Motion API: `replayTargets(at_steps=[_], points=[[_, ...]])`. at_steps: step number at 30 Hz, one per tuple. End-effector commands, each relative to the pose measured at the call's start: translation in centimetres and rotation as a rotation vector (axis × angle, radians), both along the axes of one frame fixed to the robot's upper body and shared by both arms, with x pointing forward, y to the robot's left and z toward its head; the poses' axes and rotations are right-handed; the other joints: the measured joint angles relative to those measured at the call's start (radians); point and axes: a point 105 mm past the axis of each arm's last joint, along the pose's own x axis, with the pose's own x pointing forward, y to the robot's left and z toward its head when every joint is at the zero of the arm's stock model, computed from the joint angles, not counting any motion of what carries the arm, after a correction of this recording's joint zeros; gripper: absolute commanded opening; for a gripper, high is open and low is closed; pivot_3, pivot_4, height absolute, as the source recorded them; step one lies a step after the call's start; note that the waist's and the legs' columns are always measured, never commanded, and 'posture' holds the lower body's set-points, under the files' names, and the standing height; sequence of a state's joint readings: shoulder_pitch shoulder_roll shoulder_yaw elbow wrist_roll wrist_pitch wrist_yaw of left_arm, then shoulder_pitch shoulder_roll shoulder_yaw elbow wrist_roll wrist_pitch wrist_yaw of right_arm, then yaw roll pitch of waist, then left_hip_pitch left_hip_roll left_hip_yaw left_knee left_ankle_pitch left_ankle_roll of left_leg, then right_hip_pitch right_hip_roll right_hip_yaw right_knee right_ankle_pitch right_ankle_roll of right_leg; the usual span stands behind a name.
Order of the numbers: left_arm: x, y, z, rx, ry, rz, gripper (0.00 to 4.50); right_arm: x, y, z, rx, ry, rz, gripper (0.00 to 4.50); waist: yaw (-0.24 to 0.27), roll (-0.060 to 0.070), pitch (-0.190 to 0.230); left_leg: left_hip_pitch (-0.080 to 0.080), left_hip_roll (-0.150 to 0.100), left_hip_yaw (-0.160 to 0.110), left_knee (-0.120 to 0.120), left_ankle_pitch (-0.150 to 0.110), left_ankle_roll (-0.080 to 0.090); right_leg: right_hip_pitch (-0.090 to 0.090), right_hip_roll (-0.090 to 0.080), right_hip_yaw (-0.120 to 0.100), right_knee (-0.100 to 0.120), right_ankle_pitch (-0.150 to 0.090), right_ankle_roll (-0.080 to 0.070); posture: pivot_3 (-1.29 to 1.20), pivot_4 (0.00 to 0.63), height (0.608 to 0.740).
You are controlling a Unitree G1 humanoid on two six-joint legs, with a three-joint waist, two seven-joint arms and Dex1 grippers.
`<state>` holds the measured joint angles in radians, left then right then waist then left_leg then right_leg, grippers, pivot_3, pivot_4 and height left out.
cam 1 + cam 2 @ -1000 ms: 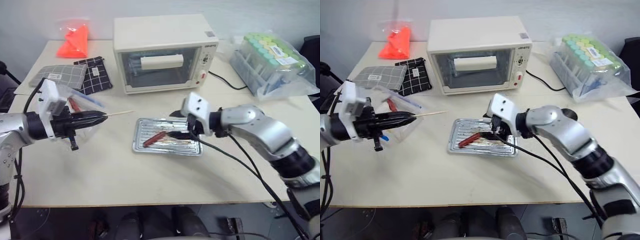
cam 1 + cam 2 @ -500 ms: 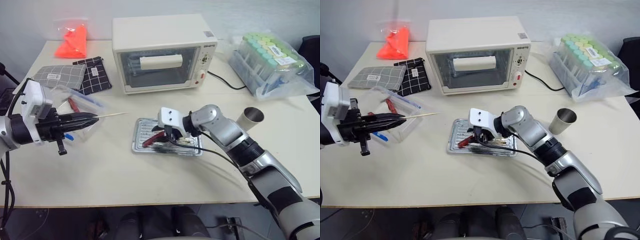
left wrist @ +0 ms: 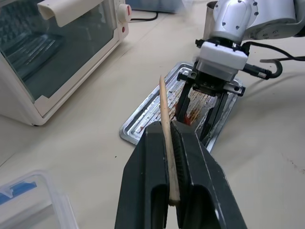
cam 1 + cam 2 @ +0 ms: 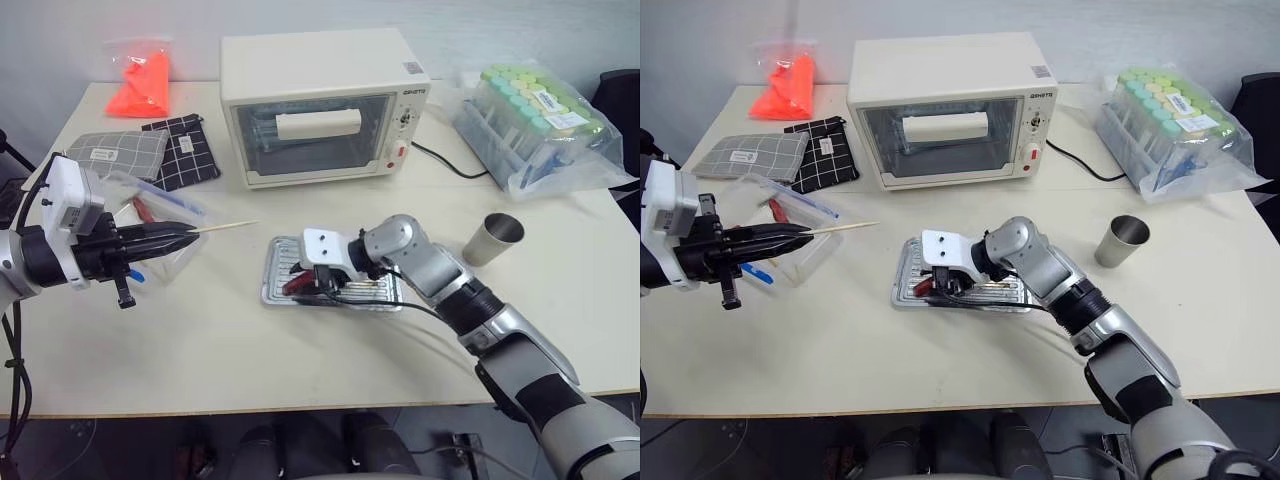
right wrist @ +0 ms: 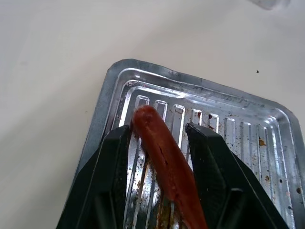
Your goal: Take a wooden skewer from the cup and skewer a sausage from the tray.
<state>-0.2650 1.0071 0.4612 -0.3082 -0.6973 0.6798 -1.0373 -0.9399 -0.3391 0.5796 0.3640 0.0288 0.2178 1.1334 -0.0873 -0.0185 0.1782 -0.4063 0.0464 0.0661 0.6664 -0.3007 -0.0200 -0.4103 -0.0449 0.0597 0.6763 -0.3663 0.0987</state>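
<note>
My left gripper (image 4: 190,232) is shut on the wooden skewer (image 4: 225,226), held level above the table's left side with its tip pointing toward the tray. The thin stick (image 3: 164,109) runs out between the black fingers. On the silver ribbed tray (image 4: 385,300) at the table's middle lies the reddish-brown sausage (image 5: 162,152). My right gripper (image 4: 305,283) is down in the tray's left end. Its two fingers (image 5: 116,157) are closed in on either side of the sausage. The grey metal cup (image 4: 495,238) stands to the right of the tray.
A cream toaster oven (image 4: 320,100) stands behind the tray, its black cable trailing right. A bag of green-capped tubes (image 4: 540,120) lies at the back right. A clear plastic box (image 4: 160,215) sits under my left gripper, with checked pouches (image 4: 150,150) and an orange bag (image 4: 145,85) behind it.
My right gripper has moved left and down into the tray and its fingers have closed in around the sausage. The left gripper with the skewer has stayed put.
</note>
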Motion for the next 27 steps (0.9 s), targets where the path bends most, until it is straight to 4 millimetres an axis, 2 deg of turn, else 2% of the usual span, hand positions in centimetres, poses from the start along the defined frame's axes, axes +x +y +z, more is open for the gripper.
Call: replayTargets(at_steps=[1,5,10,27], points=[[-0.3,-0.2,1.2,0.015,-0.054,-0.01,0.0,0.3,0.0,0.0,0.011,-0.01,0.001,1.92,0.0,0.0,0.0,0.0,0.0,0.0,0.0,0.0,0.0,0.0,0.0,0.0,0.0,0.0,0.0,0.0,0.15,0.74],[-0.3,-0.3,1.1,0.012,-0.053,-0.012,0.0,0.8,-0.2,-0.5,0.005,0.004,-0.022,1.92,0.0,0.0,0.0,0.001,0.0,0.0,0.0,0.0,0.0,0.0,0.0,0.0,0.001,0.0,0.0,0.0,0.15,0.74],[-0.2,-0.3,0.9,0.008,-0.052,-0.012,0.0,1.1,-0.5,-0.6,0.009,0.023,-0.044,0.97,0.0,0.0,0.0,0.001,0.0,0.0,0.001,0.0,-0.001,0.0,0.0,0.0,0.002,0.0,0.0,0.0,0.15,0.74],[0.5,-0.8,1.0,0.005,-0.054,-0.044,0.0,0.9,-1.1,-0.1,0.043,0.048,-0.084,0.97,-0.001,0.0,0.0,0.001,0.0,0.0,0.002,0.001,-0.002,0.0,0.0,0.0,0.004,0.0,0.0,0.0,0.15,0.74]])
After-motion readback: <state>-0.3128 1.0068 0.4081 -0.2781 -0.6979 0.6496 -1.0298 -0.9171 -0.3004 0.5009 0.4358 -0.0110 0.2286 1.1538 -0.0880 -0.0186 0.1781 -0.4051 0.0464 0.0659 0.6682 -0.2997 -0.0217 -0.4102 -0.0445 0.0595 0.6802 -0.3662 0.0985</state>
